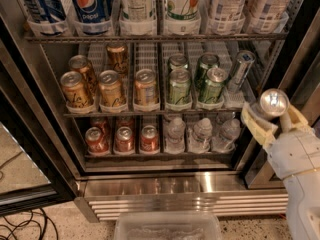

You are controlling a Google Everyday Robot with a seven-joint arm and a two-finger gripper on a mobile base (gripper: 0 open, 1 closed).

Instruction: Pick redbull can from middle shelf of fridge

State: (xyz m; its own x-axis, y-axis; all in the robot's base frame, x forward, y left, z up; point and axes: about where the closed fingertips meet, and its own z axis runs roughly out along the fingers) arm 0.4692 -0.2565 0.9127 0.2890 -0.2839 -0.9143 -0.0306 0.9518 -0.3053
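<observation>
The hand (272, 116) is at the right of the scene, low and on the near side, outside the fridge (200, 184). Its two pale fingers (252, 123) are closed around the redbull can (273, 102), one at the left of the can and one at the right. Only the round silver top of the can shows well, and it faces toward the camera. So the long axis seems to point out toward the camera in the grasp, close to level. The body of the can is mostly hidden between the fingers.

The can is therefore not on the middle shelf (150, 113) now; it sits inside the hand. The shelf lies to the left of the hand and farther in. The nearest thing on it is a second slim can (241, 70), silver and blue, in the right lane. It stands apart from the hand, up and to the left. Beside it to the left are the green cans (179, 86), and at the left end the gold cans (111, 88).

The dark door frame (305, 44) runs close behind the hand, at its right. In my judgement the pick is almost complete. What remains is to carry the can toward the near side, away from the shelf, with the can kept steady and the hand kept off this frame.
</observation>
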